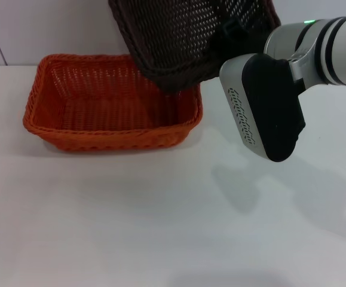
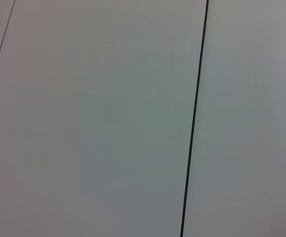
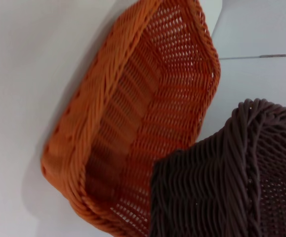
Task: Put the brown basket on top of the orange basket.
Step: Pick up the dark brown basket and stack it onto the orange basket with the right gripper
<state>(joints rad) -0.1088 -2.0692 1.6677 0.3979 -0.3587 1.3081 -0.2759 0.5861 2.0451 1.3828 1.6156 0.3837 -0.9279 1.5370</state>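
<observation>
Wicker in both baskets looks light and fairly stiff, with an open weave that may flex a little under load but should not crush. The brown basket (image 1: 190, 36) hangs tilted in the air above the far right corner of the orange basket (image 1: 110, 101), one low corner dipping over the orange rim. The orange basket sits on the white counter (image 1: 161, 227), toward its far edge and left of centre. The right gripper (image 1: 229, 33) reaches in from the right and holds the brown basket at its right side; a dark part shows through the weave, so the fingers appear clamped on the side wall near the braided rim. That rim is probably the firmest place to hold, though a one-sided hold likely lets the basket droop. The left gripper is out of sight, its wrist camera facing a blank panel with a dark seam.
</observation>
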